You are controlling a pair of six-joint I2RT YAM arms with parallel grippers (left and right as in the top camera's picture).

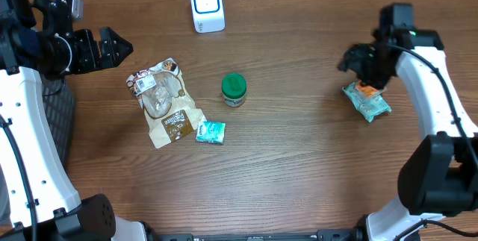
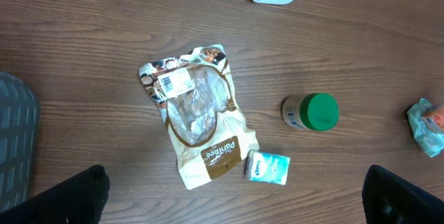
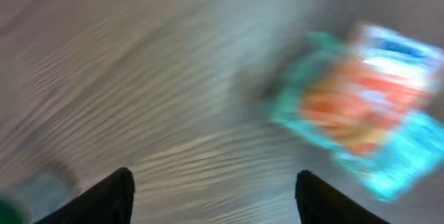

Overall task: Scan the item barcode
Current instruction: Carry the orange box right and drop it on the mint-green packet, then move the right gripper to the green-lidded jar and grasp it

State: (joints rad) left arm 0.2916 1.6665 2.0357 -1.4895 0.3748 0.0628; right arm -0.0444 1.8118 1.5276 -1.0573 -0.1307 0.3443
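Right pincer [image 3: 215, 196] stands wide, fingers apart with nothing between them. The wrist view is badly blurred, but the teal-and-orange packet [image 3: 368, 106] lies flat on the counter [image 1: 299, 166] just ahead of the fingertips. From overhead it sits at the right side, partly under that arm, well apart from the white scanner [image 1: 207, 6] at the far edge. Left pincer [image 2: 232, 196] gapes wide too, empty, off at the left. Below it lie a brown snack bag [image 2: 201, 116], a green-lidded jar [image 2: 312, 112] standing upright and a small tissue pack [image 2: 267, 167] touching the bag's corner.
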